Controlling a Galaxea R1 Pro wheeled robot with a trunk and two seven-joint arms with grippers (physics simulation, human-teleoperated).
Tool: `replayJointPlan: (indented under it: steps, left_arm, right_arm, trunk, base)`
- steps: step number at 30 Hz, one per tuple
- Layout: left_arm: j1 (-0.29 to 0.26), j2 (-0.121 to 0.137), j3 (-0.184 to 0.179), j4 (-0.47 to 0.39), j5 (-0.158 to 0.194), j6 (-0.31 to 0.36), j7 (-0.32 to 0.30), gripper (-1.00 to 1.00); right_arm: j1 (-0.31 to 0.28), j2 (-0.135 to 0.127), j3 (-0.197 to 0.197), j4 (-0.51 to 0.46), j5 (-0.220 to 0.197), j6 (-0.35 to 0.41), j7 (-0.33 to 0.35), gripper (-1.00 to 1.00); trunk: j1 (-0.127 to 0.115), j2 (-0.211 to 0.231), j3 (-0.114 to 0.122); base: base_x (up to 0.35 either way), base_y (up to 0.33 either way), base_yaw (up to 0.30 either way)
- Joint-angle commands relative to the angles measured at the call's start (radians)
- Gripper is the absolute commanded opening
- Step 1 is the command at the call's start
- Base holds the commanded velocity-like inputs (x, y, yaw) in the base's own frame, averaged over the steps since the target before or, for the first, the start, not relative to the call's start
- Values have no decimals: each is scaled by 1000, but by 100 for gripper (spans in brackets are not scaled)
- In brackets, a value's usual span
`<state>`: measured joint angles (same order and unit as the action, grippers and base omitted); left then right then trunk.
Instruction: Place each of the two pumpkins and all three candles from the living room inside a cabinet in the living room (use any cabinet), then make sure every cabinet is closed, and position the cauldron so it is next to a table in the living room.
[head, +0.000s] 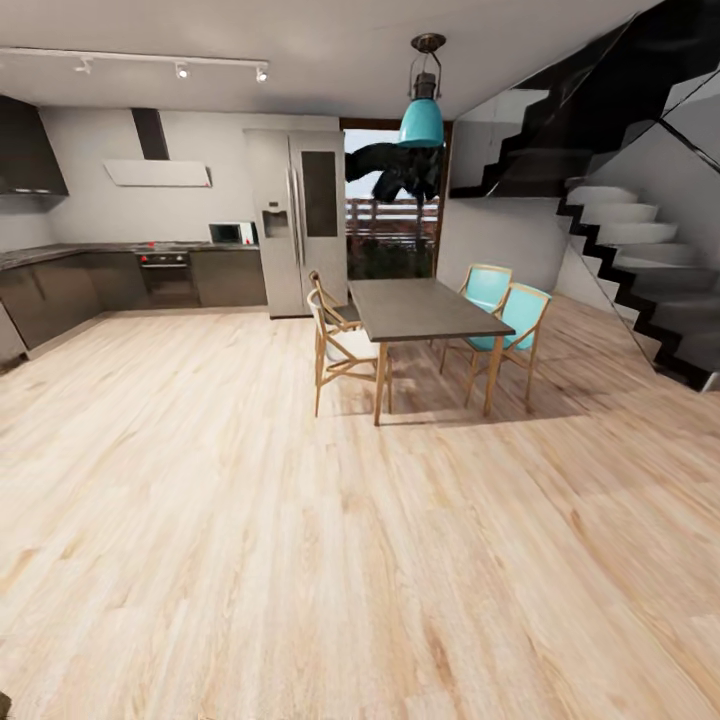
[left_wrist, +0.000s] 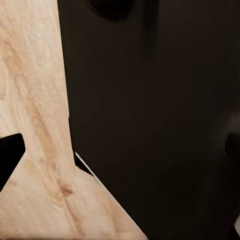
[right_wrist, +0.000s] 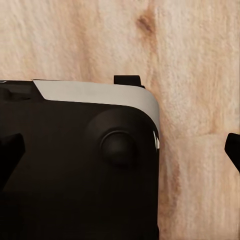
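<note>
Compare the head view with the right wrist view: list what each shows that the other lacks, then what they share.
Head view alone: a dining table with pale wood chairs and teal chairs, a teal pendant lamp, a fridge, kitchen counters and a staircase.

Right wrist view alone: the robot's dark base with a pale edge, seen close from above, and dark finger tips at the picture's sides.

Both: the light wood floor.

Black robot base (right_wrist: 75, 175) with pale grey edge trim.
</note>
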<state>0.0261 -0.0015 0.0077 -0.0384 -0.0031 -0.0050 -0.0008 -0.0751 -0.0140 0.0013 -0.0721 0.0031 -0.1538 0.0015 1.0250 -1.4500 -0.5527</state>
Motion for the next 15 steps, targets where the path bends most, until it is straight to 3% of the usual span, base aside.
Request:
replayJointPlan:
  steps: [1,15]
  left_arm:
    - [0,0,0,0,0,0,0,100]
    - [0,0,0,0,0,0,-1,100]
  right_arm:
    - [0,0,0,0,0,0,0,100]
    - [0,-1,0,0,0,0,0,100]
  trunk:
    - [0,0,-1]
    - [0,0,-19]
  base:
    - [0,0,202]
    - [0,0,202]
